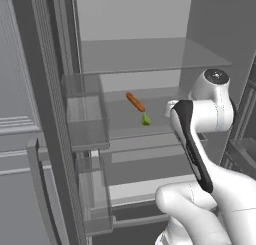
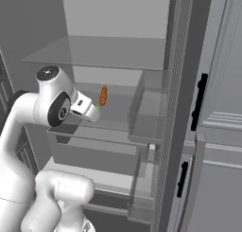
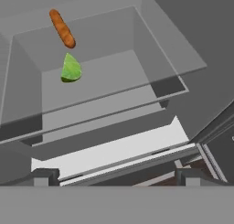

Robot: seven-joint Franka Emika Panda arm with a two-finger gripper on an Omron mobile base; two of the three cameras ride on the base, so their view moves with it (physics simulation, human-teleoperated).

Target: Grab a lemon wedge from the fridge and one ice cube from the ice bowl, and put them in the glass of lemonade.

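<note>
Fridge [image 1: 150, 54] stands open, arm reaching into it at mid-shelf height. One lemon wedge [image 3: 71, 68] lies on a glass shelf [image 1: 120, 120], green-yellow, flat side down so it sits steady. Same wedge in the left base view [image 1: 146, 119]; in the right base view a sliver of it [image 2: 98, 109] shows just past the hand.

One orange stick [image 3: 62, 28], carrot-like, lies just behind the wedge, near but apparently not touching. Not wanted for the task.

Claw [image 3: 116, 177]: fingers apart at full spread, nothing between them. Both dark tips [image 3: 43, 176] rise at the bottom of the hand view, with the wedge up and left of centre, well apart from them. Hand points along the shelf towards the wedge, likely so the fingers can straddle it from the front.

Counts: wedge one, stick one. Clear door bins two on the left door, upper [image 1: 85, 111] and lower, apparently empty. One more glass shelf above, bare.

Judgement: reach step, no grasp yet. Hand needs to go forward and shift towards the wedge; risk is nudging the stick or pushing the wedge back along the smooth glass.
</note>
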